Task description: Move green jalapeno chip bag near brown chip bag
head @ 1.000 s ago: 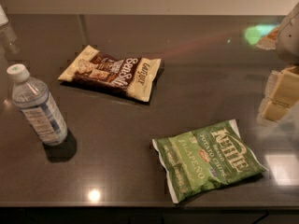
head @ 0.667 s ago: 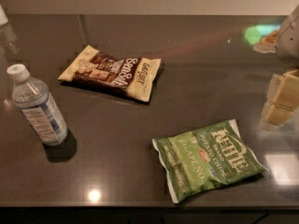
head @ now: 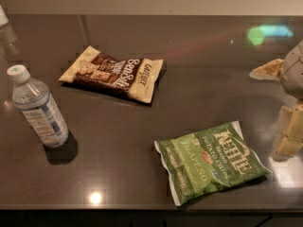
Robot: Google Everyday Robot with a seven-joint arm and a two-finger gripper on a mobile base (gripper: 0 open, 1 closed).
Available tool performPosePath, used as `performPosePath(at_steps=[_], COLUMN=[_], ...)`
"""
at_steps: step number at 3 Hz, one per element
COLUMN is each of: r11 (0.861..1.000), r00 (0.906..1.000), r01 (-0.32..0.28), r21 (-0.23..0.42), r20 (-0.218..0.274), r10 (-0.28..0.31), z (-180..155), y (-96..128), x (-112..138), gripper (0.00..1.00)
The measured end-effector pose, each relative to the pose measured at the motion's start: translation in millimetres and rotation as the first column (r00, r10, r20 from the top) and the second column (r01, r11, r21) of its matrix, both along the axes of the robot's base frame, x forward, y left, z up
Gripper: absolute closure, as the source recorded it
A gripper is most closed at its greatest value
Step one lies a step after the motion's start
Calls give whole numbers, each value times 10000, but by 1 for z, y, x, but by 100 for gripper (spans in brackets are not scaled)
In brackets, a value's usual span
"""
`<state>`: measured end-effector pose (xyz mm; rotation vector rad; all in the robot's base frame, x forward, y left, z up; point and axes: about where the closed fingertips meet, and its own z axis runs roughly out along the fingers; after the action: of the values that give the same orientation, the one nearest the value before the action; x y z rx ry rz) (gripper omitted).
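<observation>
The green jalapeno chip bag (head: 211,161) lies flat near the front edge of the dark table, right of centre, with white "Kettle" lettering facing up. The brown chip bag (head: 113,73) with cream ends and "Sea Salt" lettering lies flat further back and to the left, well apart from the green bag. My gripper (head: 289,131) is at the right edge of the view, pale cream, partly cut off. It hangs just right of the green bag and holds nothing that I can see.
A clear water bottle (head: 38,108) with a white cap stands at the left. The grey arm (head: 294,70) reaches in at the right edge. The tan flat shape (head: 268,70) beside it is a finger of my gripper. The table's front edge (head: 142,207) runs along the bottom.
My gripper and arm have moved toward the front of the table and slightly right, closer to the green bag's level. Both bags and the bottle have not moved.
</observation>
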<state>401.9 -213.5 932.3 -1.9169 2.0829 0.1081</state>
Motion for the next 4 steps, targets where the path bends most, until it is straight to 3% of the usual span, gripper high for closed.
performPosePath(at_steps=[1,2,4], r11=[9970,9941,9933], r00=[9973,9938,9913], r01=[-693,-1012,-1132], r21=[341,393,240], r20=[-215,-421,-654], r10=[700,1028,1145], z=[-27,-53,-92], y=[7,13,9], x=[-8,-7,0], gripper=[0,0,0])
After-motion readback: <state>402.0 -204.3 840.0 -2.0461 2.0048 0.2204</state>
